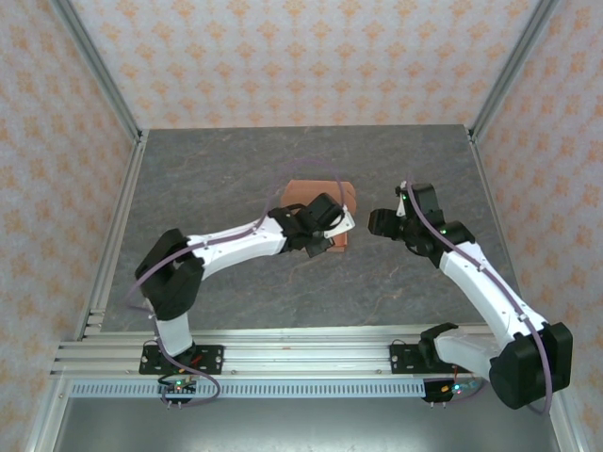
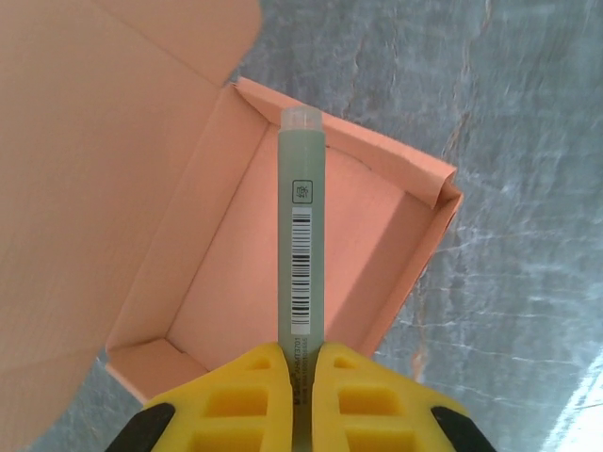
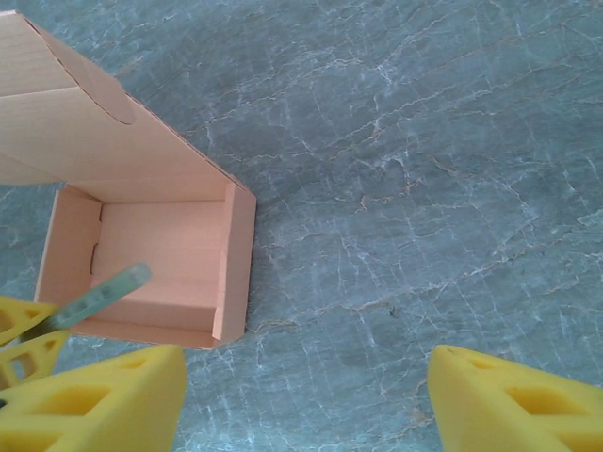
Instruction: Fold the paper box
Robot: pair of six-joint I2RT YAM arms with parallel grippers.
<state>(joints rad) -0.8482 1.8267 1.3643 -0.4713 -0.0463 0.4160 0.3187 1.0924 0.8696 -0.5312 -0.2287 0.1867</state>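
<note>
The paper box [image 3: 160, 235] stands open on the table [image 3: 424, 141], lid raised, so that, we judge, the left gripper [image 2: 302, 360] — clamped on a grey-green tube [image 2: 301, 217] — can lower it inside, while the right gripper [image 3: 306, 365] hovers beside, fingers apart, leaving room.

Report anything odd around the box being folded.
The left gripper is clamped on a slim grey-green tube with a barcode label, pointing it into the open salmon-orange paper box. Odd for a folding job; nothing looks torn.
</note>
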